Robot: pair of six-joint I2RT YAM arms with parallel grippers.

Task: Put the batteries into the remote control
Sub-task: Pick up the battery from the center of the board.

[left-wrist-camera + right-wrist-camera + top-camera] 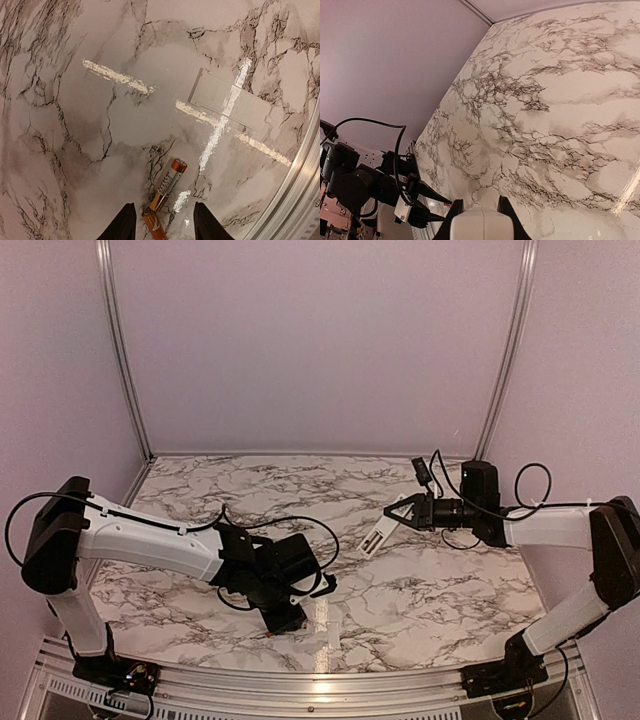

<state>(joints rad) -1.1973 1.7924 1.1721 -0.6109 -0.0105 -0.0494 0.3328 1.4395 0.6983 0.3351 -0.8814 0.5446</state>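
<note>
Left pincer (165,227) spread, empty, over two batteries (169,181) on worktop (75,150) near clear cover (229,100); likely light, stiff, slick, roll-prone, so pinch one mid-barrel; right pincer (479,206) pinching remote (480,225), well apart from clear cover.

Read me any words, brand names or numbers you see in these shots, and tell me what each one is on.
No text can be read anywhere.
On the batteries: any print is too blurred to read.
On the remote control: any markings are too small to read.
</note>
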